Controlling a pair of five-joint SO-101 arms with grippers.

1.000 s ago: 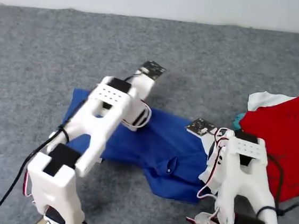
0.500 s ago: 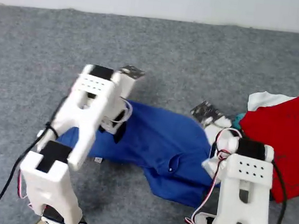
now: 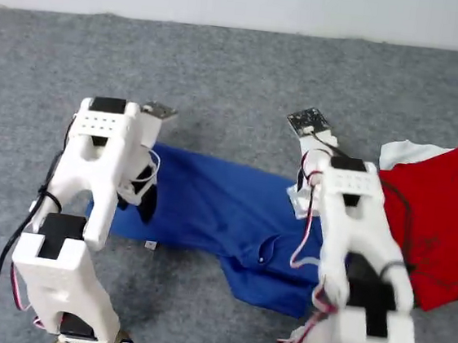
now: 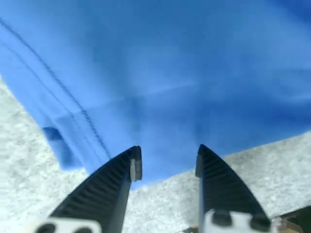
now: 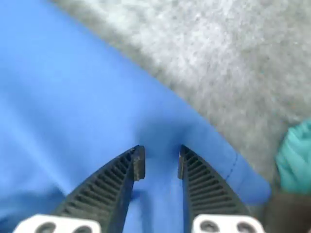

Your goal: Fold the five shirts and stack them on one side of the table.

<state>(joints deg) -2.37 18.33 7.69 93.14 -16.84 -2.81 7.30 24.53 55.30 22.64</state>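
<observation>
One blue shirt [image 3: 225, 212], rumpled flat, left tool [image 4: 167, 160] and right tool [image 5: 160, 161] both parted

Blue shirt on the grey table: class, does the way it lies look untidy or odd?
Yes. The blue fabric shirt lies askew and rumpled, with its near edge bunched into folds towards the red shirt.

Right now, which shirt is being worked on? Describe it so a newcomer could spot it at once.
On the grey table, look to the middle, between the two arms. The blue shirt lies spread out there, with the left arm's fingers and the right arm's fingers open over it. Its neighbour, the red shirt, tops a pile at the table's right side.
</observation>
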